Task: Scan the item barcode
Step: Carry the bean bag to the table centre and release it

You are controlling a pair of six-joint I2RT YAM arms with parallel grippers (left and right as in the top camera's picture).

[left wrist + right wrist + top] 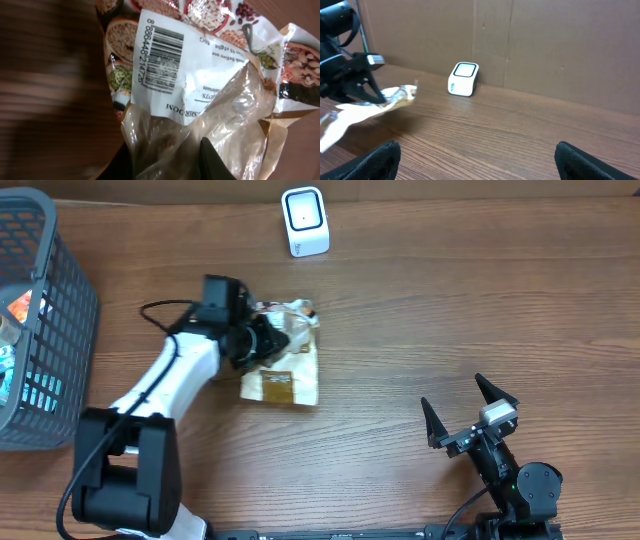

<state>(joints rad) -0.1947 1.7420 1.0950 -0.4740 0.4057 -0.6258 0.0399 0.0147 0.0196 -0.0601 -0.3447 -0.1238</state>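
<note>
On the wooden table sits a scanner — cardboard wall behind.

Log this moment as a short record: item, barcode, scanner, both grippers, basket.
item: packet, partly clear plastic, printed with food pictures
barcode: barcode on a white label, facing the left wrist camera
left gripper: left gripper shut on the middle of the packet
right gripper: right gripper open, empty, apart from the packet
scanner: white scanner at the table's far edge, apart from the packet
basket: grey basket at the left, with items inside
</note>
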